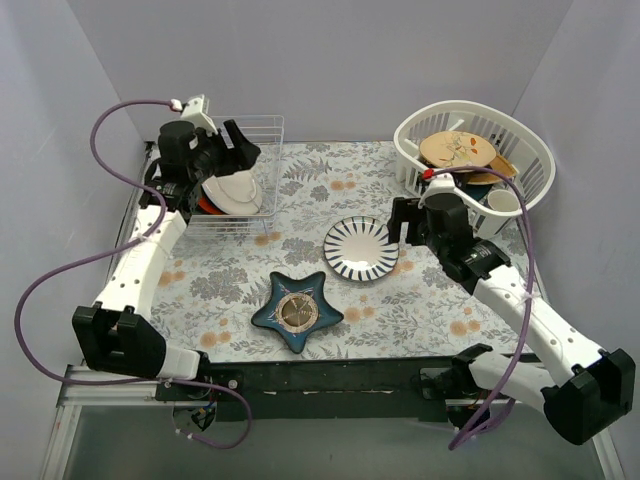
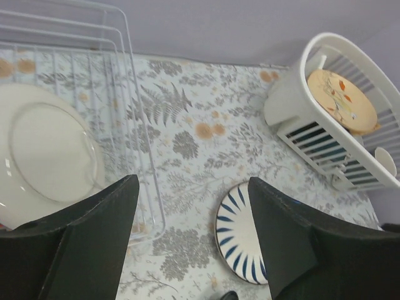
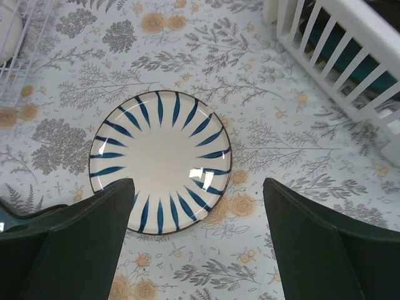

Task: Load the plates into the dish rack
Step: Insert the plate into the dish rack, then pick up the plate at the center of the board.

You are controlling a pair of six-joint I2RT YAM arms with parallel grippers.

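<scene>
Nearest my bases, the dark blue star-shaped dish (image 1: 297,312) lies flat on the floral table (image 1: 420,310). Just beyond it lies the blue-striped plate (image 3: 160,161), flat and apart from the star dish. My right gripper (image 3: 195,187) hangs above this plate, fingers spread wide and gripping nothing. Further back on the left stands the dish rack (image 1: 262,130). The off-white plate (image 2: 50,156) leans inside it, with an orange-red plate (image 1: 207,206) partly hidden beside it. My left gripper (image 2: 194,182) hangs over the rack's right edge, fingers parted and empty; the off-white plate lies outside my left finger. At the far right sits the white basket (image 1: 520,150), holding a tan plate (image 1: 455,150).
</scene>
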